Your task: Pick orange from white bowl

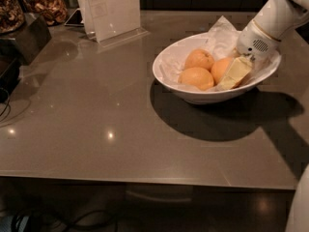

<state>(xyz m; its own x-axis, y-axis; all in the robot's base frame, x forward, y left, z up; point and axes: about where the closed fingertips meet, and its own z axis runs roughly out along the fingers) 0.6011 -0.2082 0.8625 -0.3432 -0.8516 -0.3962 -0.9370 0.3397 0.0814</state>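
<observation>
The white bowl point(166, 64) stands on the grey table, right of centre, lined with white paper. Three orange fruits lie in it. The orange point(220, 68), round and deeper in colour, is the right-hand one. A flatter, paler oval one point(196, 78) lies in front and a smaller one point(199, 59) behind. My gripper point(233, 73) reaches down into the bowl from the upper right. Its pale yellow end rests against the right side of the orange and hides part of it.
A clear plastic sign holder point(112, 11) stands at the back of the table. Jars of snacks point(46, 6) and a dark box point(21, 37) are at the back left. The table's front edge point(145, 178) runs across below.
</observation>
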